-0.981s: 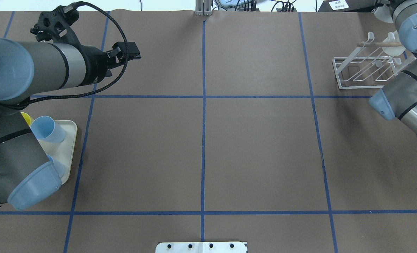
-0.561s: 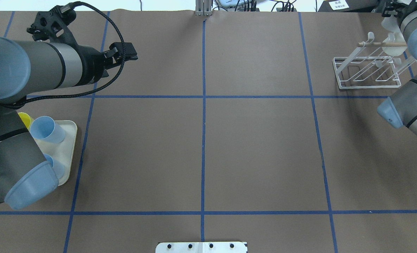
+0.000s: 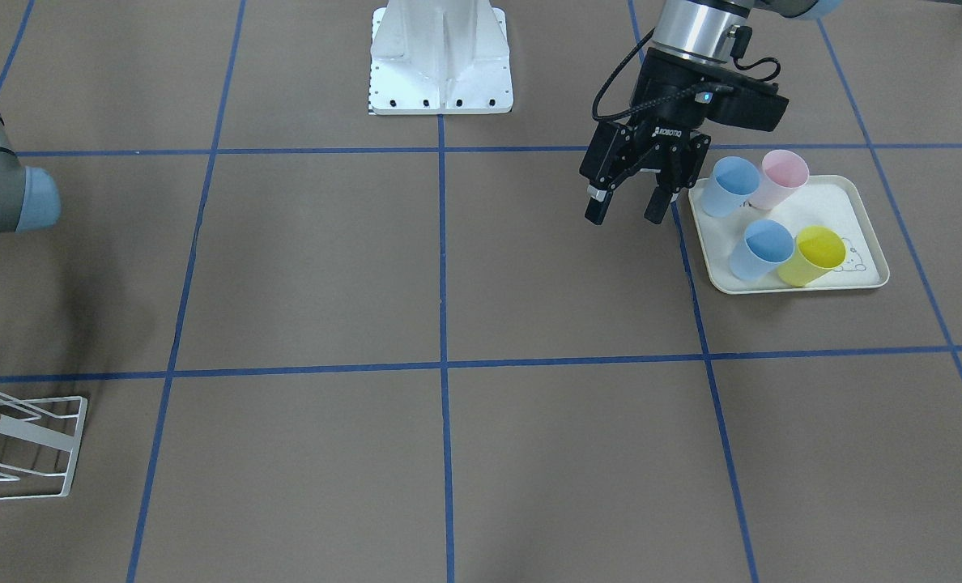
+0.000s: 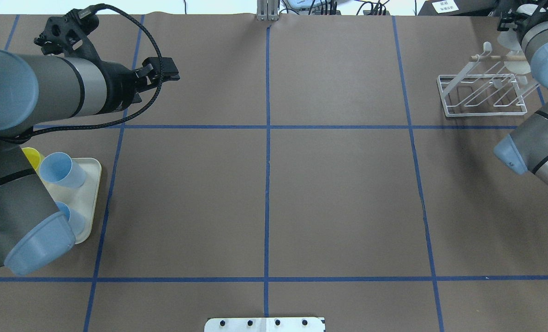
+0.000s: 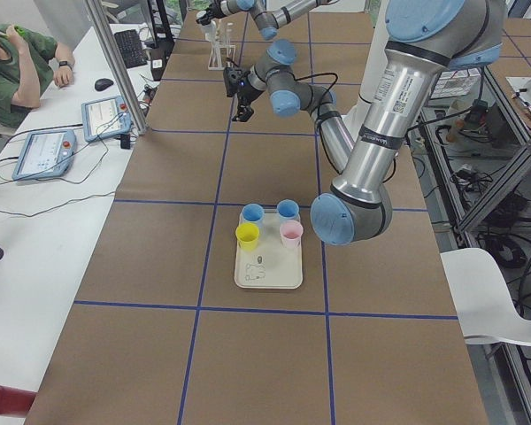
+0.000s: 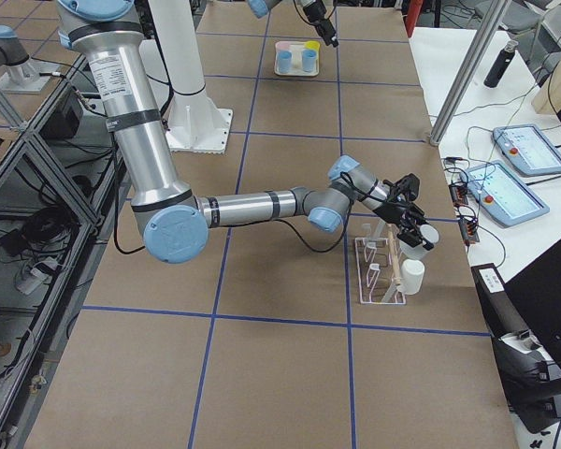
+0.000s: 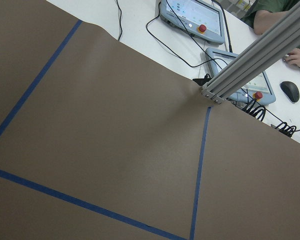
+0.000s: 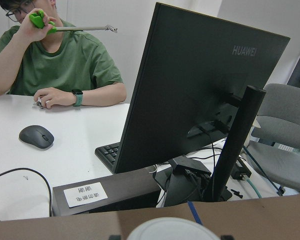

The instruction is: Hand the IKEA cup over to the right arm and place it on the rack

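Observation:
My right gripper (image 6: 413, 223) is at the white wire rack (image 4: 481, 99) at the table's far right corner, shut on a white cup (image 6: 428, 235). The cup's rim fills the bottom of the right wrist view (image 8: 165, 229) between two dark fingertips. A second white cup (image 6: 411, 274) sits on the rack beside the wooden-tipped peg (image 4: 502, 57). My left gripper (image 3: 627, 212) is open and empty, hovering just beside the cream tray (image 3: 853, 202). The tray holds two blue cups (image 3: 732, 185), a pink cup (image 3: 781, 178) and a yellow cup (image 3: 813, 255).
The robot's white base plate (image 3: 440, 57) is at the table's near edge. An aluminium post (image 4: 267, 9) stands at the far edge. Past that edge are a monitor (image 8: 200, 100), control tablets (image 5: 44, 150) and a seated operator (image 8: 50, 60).
My right arm has shifted at the rack, and the white cup in its gripper moved toward the peg. My left gripper stayed in place, still open.

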